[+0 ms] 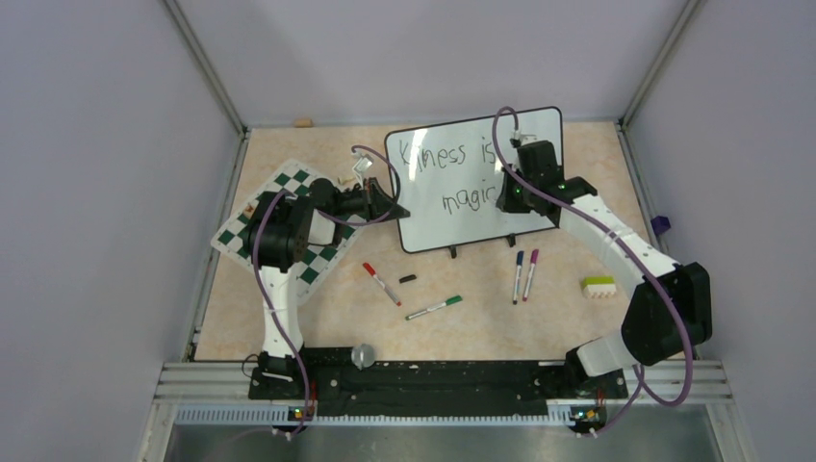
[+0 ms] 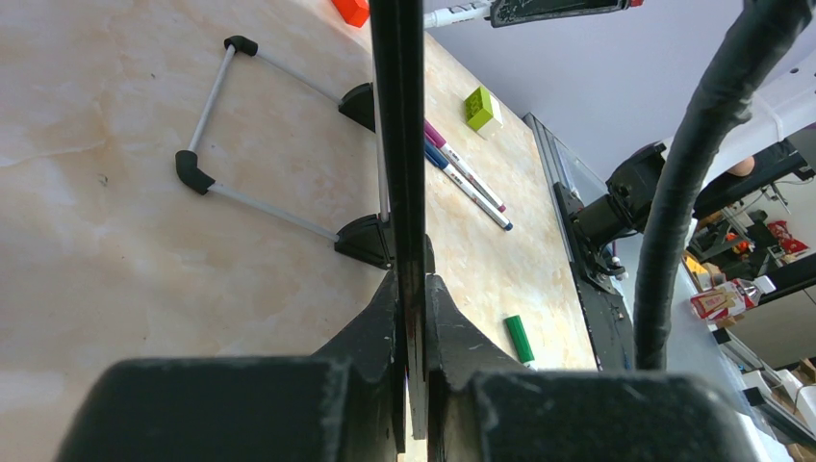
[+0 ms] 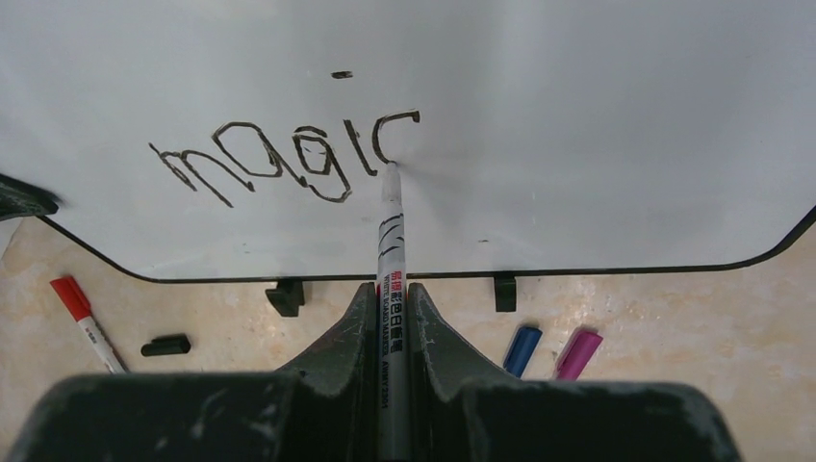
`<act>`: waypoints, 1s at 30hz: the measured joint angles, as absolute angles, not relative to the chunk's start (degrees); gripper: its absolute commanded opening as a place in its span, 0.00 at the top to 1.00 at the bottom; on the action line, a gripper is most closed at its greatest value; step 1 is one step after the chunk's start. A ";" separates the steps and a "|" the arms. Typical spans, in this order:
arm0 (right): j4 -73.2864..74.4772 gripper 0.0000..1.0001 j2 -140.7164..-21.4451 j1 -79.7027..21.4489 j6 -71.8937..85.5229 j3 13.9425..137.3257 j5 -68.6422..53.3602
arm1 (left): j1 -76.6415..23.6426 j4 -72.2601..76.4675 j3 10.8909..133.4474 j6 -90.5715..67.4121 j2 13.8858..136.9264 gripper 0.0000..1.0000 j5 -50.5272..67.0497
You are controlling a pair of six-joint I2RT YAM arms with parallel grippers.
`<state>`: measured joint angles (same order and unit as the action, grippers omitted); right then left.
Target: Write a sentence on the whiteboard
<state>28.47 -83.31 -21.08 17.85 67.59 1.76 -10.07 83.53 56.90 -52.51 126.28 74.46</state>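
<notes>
The whiteboard (image 1: 462,217) stands tilted at the back middle of the table on two black feet. The sentence (image 1: 447,154) reads roughly "Kiness is" with "magic" below. My left gripper (image 1: 395,209) is shut on the board's left edge, seen edge-on in the left wrist view (image 2: 398,144) between my jaws (image 2: 412,281). My right gripper (image 1: 507,199) is shut on a black marker (image 3: 389,231). In the right wrist view (image 3: 391,289) the marker's tip touches the whiteboard (image 3: 597,144) at the foot of the "c" of "magic" (image 3: 279,159).
A green-and-white chess mat (image 1: 289,183) lies under the left arm. In front of the board lie a red marker (image 1: 382,284), a black cap (image 1: 408,278), a green marker (image 1: 433,308), blue (image 1: 519,275) and pink (image 1: 530,273) markers, and a green-and-white block (image 1: 599,286).
</notes>
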 measured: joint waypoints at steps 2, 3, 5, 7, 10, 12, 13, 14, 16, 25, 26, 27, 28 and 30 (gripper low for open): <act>28.99 1.00 -83.26 -21.08 17.82 67.51 2.44 | -10.07 83.53 56.90 -52.51 126.28 1.00 74.48; 29.34 1.00 -83.26 -21.08 17.82 67.51 3.03 | -10.07 83.53 56.90 -52.51 126.28 1.00 74.48; 29.91 1.00 -83.26 -21.08 17.82 67.51 3.95 | -10.07 83.53 56.90 -52.51 126.28 1.00 74.48; 30.35 1.00 -83.24 -21.08 17.82 67.51 4.82 | -10.07 83.53 56.90 -52.51 126.28 1.00 74.48; 30.70 1.00 -83.09 -21.08 17.80 67.51 5.50 | -10.07 83.55 56.90 -52.49 126.28 1.00 74.50; 30.87 1.00 -82.72 -21.08 17.80 67.51 5.98 | -10.07 83.55 56.90 -52.38 126.28 1.00 74.54; 30.85 1.00 -82.46 -21.08 17.78 67.51 6.04 | -10.07 83.57 56.90 -52.36 126.28 1.00 74.54; 30.85 1.00 -82.11 -21.08 17.74 67.51 6.11 | -10.07 83.55 56.90 -52.36 126.28 1.00 74.54; 30.85 1.00 -81.25 -21.08 17.58 67.51 6.17 | -10.07 83.57 56.90 -52.36 126.28 1.00 74.56; 30.89 1.00 -78.76 -18.55 17.61 67.51 6.09 | -10.07 83.57 56.90 -52.36 126.28 1.00 74.56; 30.92 1.00 -78.76 -18.06 17.61 67.51 6.00 | -10.07 83.57 56.90 -52.36 126.28 1.00 74.56; 30.94 1.00 -78.76 -17.65 17.61 67.51 5.93 | -10.07 83.55 56.90 -52.36 126.28 1.00 74.56; 30.96 1.00 -78.76 -17.28 17.61 67.51 5.93 | -10.07 83.55 56.90 -52.36 126.28 1.00 74.56; 30.94 1.00 -78.76 -16.91 17.61 67.51 5.89 | -10.07 83.55 56.90 -52.36 126.28 1.00 74.56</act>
